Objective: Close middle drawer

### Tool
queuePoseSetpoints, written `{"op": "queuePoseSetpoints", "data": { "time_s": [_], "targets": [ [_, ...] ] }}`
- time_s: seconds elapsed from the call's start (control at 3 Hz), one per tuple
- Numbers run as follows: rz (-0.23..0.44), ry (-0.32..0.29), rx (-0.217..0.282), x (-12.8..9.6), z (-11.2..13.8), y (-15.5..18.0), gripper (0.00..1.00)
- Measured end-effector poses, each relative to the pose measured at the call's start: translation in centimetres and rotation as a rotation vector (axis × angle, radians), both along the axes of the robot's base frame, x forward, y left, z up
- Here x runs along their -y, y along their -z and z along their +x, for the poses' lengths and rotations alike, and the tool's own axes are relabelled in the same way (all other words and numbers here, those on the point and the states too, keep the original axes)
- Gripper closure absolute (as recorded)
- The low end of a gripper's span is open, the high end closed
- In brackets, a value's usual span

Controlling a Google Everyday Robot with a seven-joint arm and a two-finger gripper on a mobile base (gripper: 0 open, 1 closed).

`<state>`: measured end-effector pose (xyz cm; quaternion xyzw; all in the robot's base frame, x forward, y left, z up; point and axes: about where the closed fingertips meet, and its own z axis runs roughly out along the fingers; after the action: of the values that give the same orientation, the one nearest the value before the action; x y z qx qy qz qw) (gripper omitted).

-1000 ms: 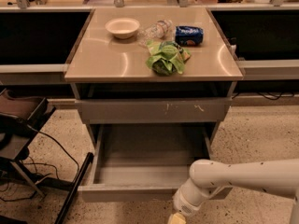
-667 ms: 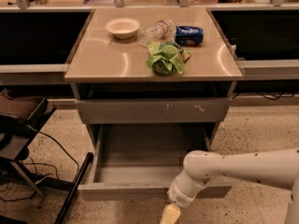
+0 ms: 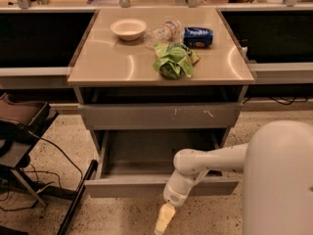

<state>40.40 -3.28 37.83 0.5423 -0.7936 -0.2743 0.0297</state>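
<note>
The middle drawer stands pulled far out of the cabinet, wide and shallow, with a plain grey front panel, and its inside looks empty. My gripper hangs low just in front of that panel, right of its middle and near the floor. My white arm reaches across the drawer's right part from the lower right. Above, the taller grey front with pale scratch marks is closed.
On the cabinet top lie a white bowl, a clear bottle, a blue packet and a green bag. A black stand with cables stands at the left. Speckled floor lies in front.
My gripper has moved left along the front of the open drawer and a little down. More of my arm fills the lower right. The drawer has moved a little way in.
</note>
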Motion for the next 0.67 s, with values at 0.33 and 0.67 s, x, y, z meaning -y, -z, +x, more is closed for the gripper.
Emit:
{"op": "queuePoseSetpoints", "data": {
  "time_s": [0.33, 0.67],
  "targets": [
    [0.007, 0.005, -0.028, -0.38, -0.54, 1.48, 0.0],
    [0.007, 0.004, -0.027, -0.38, -0.51, 1.44, 0.0]
  ]
}}
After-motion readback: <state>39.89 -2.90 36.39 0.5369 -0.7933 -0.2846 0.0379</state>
